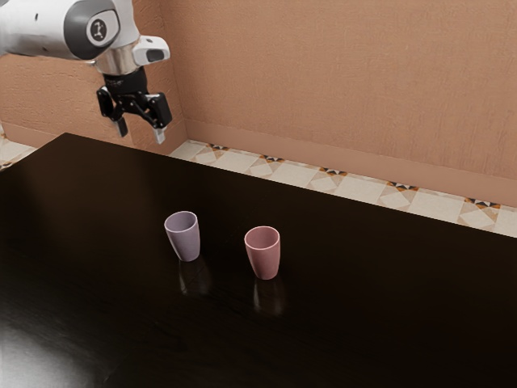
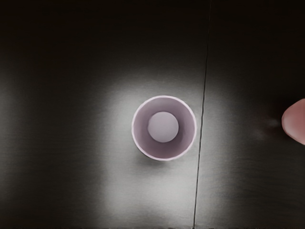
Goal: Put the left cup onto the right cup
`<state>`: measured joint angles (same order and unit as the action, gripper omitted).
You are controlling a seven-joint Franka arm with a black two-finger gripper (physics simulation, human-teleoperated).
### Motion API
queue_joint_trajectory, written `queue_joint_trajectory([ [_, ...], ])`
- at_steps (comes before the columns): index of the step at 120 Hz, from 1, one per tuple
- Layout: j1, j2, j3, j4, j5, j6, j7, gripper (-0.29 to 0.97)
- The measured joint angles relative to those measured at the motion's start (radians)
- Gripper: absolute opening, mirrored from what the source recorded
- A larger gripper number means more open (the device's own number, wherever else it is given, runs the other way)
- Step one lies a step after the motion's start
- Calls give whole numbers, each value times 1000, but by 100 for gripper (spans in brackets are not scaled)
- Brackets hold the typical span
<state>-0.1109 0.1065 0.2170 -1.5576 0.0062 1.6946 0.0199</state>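
We had not yet started the task proper. Our end effector [image 1: 142, 136] hung in the upper left of the exterior frame, high above the bench [image 1: 73, 259] and well apart from both cups, its fingers spread wide with nothing between them.

The lilac cup [image 1: 182, 235], the one to be moved, stood upright on the bench a little left of the exterior frame's centre. The pink cup [image 1: 262, 251], its target, stood upright near it toward the exterior view's right, the two apart and not touching. In the wrist view we looked straight down into the lilac cup [image 2: 164, 127], its open mouth and pale floor directly beneath the hand, with a sliver of the pink cup [image 2: 295, 121] beside it on the dark bench [image 2: 71, 71].

We judged that everything was left to do: descend over the lilac cup, close on it, lift, carry it across, and set it onto the pink one. Only the alignment above the lilac cup looked done.
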Motion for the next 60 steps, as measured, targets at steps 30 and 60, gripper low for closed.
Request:
queue_joint_trajectory([
  [30, 3, 14, 3, -17, 1, -4, -12, 68],
  [60, 30, 62, 14, -138, 1, 55, -21, 68],
])
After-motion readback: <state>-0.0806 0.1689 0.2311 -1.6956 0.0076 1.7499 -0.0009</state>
